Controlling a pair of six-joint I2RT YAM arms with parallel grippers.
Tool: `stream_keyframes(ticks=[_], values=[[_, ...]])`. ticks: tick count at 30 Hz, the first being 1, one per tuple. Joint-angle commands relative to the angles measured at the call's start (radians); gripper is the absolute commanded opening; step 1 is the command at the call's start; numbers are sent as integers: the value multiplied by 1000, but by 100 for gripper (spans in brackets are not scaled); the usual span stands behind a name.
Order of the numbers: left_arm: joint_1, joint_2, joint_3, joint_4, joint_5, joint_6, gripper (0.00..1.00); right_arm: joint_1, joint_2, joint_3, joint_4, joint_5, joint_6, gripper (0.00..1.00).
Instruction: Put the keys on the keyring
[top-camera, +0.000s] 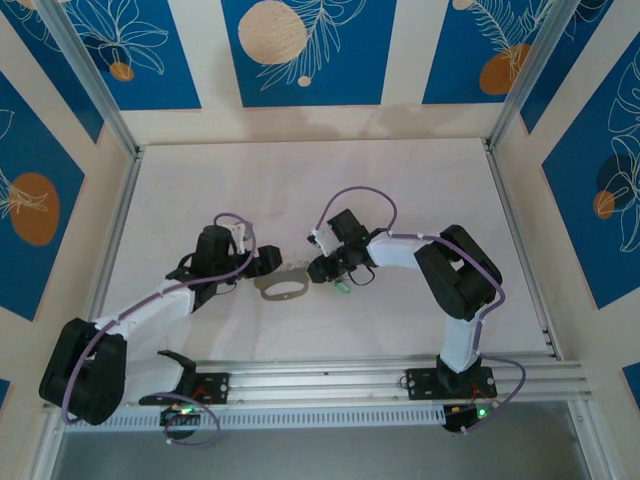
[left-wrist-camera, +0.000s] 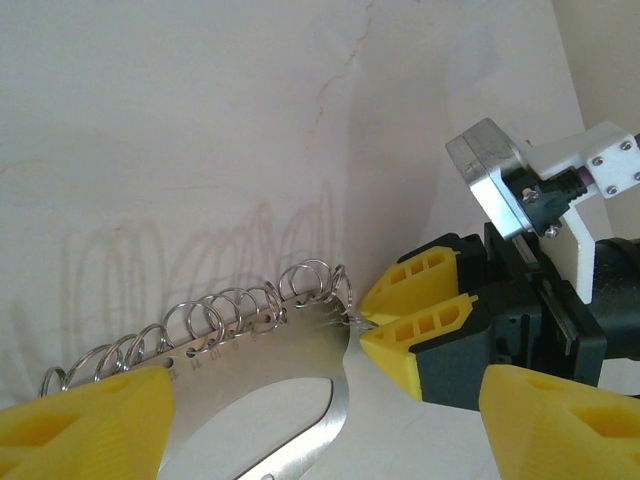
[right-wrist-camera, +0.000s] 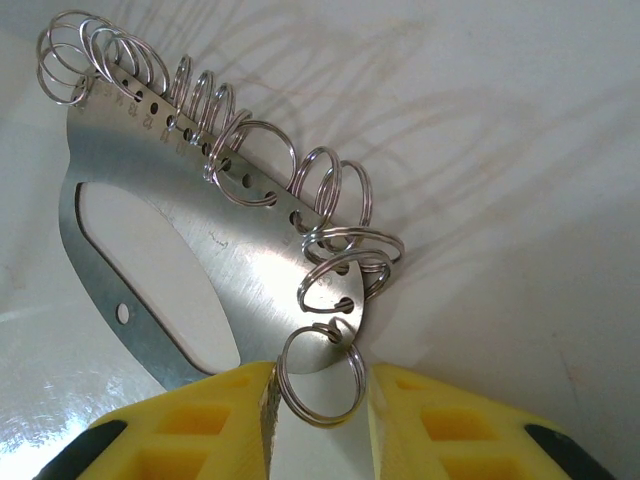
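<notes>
White table (top-camera: 420, 180), cream walls (top-camera: 210, 60), blue floral panels (top-camera: 300, 50), aluminium rails (top-camera: 330, 373).

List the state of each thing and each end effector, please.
keyring, on the table, no key on it.
key, loose on the table, beside the right end effector.
left end effector, wide open, above the keyring.
right end effector, closing on one end of the keyring.

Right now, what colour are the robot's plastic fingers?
Bright yellow fingers, clearest in the right wrist view.

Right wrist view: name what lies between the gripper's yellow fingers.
A split ring hanging off the keyring lies between the fingers of the right gripper, in the right wrist view.
</notes>
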Motion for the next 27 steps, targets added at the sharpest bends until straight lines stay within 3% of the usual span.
stream_keyframes(ticks=[1, 14, 24, 27], values=[[-3, 9, 31, 21, 19, 8, 80, -9, -11, 12, -6, -21, -12, 31], [-3, 16, 33, 23, 21, 7, 81, -16, -14, 12, -1, -26, -9, 25], [-3, 18, 40, 13, 19, 4, 81, -22, -29, 16, -19, -35, -18, 1], [-3, 14, 45, 2, 13, 3, 80, -26, -38, 14, -23, -36, -18, 0]])
